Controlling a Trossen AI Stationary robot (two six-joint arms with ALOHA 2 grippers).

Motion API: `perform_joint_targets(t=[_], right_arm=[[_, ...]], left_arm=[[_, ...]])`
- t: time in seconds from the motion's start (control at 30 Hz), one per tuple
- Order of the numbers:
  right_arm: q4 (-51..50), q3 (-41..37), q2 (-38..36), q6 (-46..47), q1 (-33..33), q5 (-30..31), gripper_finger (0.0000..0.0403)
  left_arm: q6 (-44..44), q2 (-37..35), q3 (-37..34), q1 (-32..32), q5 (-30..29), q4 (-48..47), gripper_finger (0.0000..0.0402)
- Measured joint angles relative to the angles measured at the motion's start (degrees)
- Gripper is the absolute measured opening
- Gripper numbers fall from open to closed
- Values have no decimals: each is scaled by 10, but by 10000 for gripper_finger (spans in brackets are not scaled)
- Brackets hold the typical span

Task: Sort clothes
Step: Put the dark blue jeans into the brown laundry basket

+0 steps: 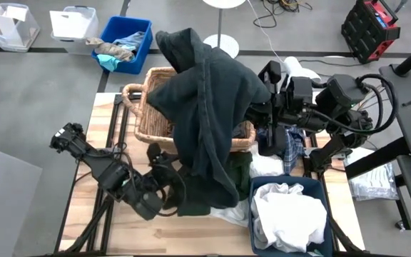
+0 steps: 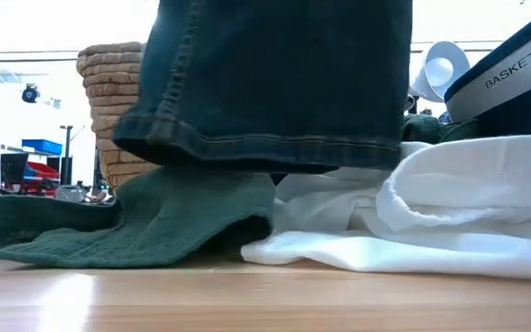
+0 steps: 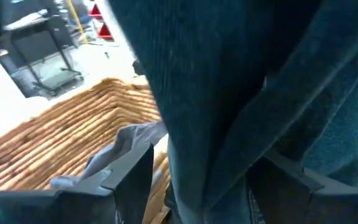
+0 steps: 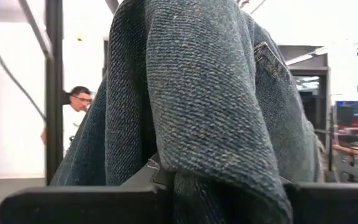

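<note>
Beside the wicker basket (image 1: 148,107), on its near left, the left gripper (image 1: 164,170) is seen high over the table (image 1: 91,214), its fingers (image 3: 126,177) spread apart with a fold of the dark denim garment (image 1: 205,100) hanging between them; whether the cloth is actually pinched cannot be told. Over the basket's right half and down its near side, the denim garment hangs from the raised right gripper, its hem hanging just above a dark green garment (image 2: 136,226) spread flat on the table. Next to that, white cloth (image 2: 450,212) is piled on the table. Right of the basket, the right gripper (image 1: 257,108) is raised, clamped nearly closed on the denim garment. Near the basket's right corner, white clothes (image 1: 291,214) are held in a navy bin (image 1: 320,187).
</note>
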Motion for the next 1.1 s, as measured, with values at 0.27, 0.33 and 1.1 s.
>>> perform_joint_targets(t=[0.27, 0.33, 1.1], right_arm=[[11, 0, 0, 17, 0, -18, 53], [14, 0, 0, 31, 0, -32, 53], [-41, 1, -12, 315, 0, -189, 53]], left_arm=[[210, -2, -2, 30, 137, 142, 188], [239, -2, -2, 32, 142, 145, 153], [496, -6, 136, 25, -140, 110, 2]])
